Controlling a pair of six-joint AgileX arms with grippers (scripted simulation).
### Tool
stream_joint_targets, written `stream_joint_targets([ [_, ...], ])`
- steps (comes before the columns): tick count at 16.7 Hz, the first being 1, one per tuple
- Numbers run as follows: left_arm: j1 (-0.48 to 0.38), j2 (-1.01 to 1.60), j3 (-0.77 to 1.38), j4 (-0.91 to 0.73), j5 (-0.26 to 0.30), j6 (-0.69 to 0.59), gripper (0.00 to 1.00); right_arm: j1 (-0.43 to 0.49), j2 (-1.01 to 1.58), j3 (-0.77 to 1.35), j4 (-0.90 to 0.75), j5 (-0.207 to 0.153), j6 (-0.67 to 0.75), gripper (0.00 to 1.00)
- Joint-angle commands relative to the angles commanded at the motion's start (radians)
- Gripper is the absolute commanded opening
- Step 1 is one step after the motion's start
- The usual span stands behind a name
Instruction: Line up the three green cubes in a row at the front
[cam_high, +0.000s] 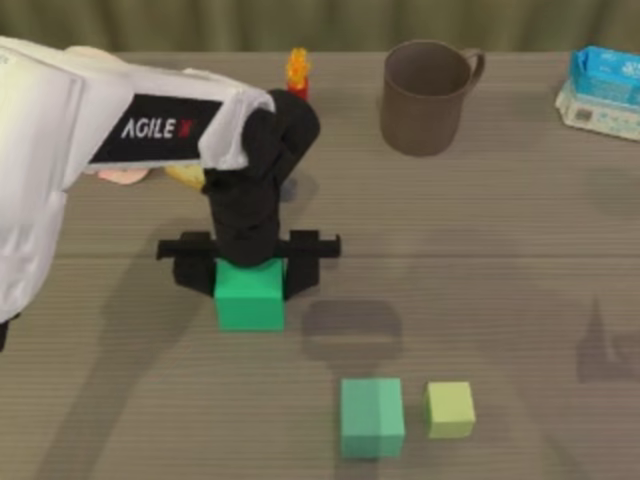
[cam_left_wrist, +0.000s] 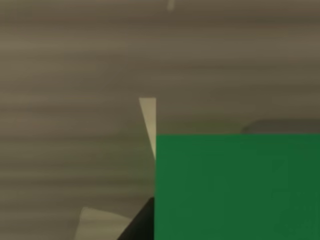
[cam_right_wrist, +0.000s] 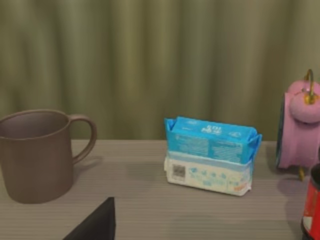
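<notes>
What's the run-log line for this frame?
left gripper: shut on bright green cube, mid-table | teal cube and pale cube: side by side, front | right arm: out of top view

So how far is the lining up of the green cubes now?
Two look placed: the teal-green cube and the small yellow-green cube sit side by side at the front. In hand: the left claw is around the bright green cube, farther back. Left: setting it beside them.
</notes>
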Motion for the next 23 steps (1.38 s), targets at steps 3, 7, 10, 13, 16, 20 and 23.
stream_joint_targets([
  [3, 0.002, -0.016, 0.03, -0.042, -0.001, -0.001, 0.0, 0.0, 0.0, 0.0, 0.0, 0.0, 0.0, 1.0],
  [7, 0.015, -0.075, 0.11, -0.196, -0.001, -0.003, 0.0, 0.0, 0.0, 0.0, 0.0, 0.0, 0.0, 1.0],
  [10, 0.019, -0.098, 0.133, -0.231, -0.001, -0.002, 0.0, 0.0, 0.0, 0.0, 0.0, 0.0, 0.0, 1.0],
  [13, 0.013, -0.095, 0.131, -0.229, -0.001, -0.001, 0.0, 0.0, 0.0, 0.0, 0.0, 0.0, 0.0, 1.0],
  [16, -0.006, -0.132, 0.091, -0.219, -0.002, -0.019, 0.0, 0.0, 0.0, 0.0, 0.0, 0.0, 0.0, 1.0],
  [20, -0.08, -0.279, -0.089, -0.19, -0.003, -0.1, 0.0, 0.0, 0.0, 0.0, 0.0, 0.0, 0.0, 1.0],
  [23, -0.147, -0.405, -0.252, -0.166, -0.003, -0.17, 0.0, 0.0, 0.0, 0.0, 0.0, 0.0, 0.0, 1.0],
])
